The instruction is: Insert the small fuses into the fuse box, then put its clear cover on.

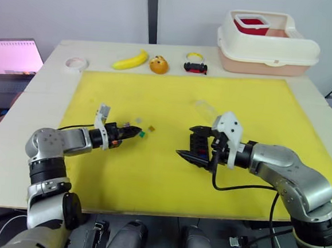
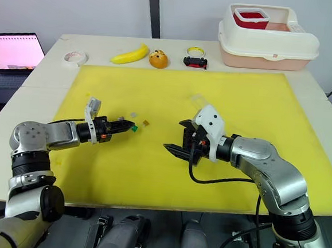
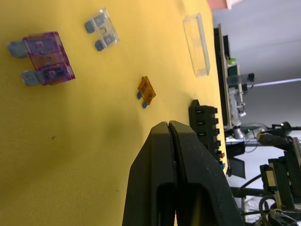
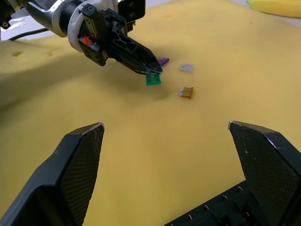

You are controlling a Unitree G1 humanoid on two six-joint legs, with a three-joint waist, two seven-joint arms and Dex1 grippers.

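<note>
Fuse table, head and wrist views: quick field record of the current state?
left pincer: shut on green fuse, just over the yellow mat
right pincer: open, above the fuse box
loose fuses: purple fuse, grey fuse, amber fuse lying apart on the mat
clear cover: lying on the mat beyond the fuses, not on the box
table edge: banana, tape roll, cream bin

- Yellow mat (image 1: 253, 108) covering mid-frame
- Banana (image 1: 131, 60), orange (image 1: 158, 65), tape roll (image 1: 76, 64) along the top
- Cream bin (image 1: 268, 44) upper right (red insert inside)
- Laptop (image 1: 13, 56) far left
</note>
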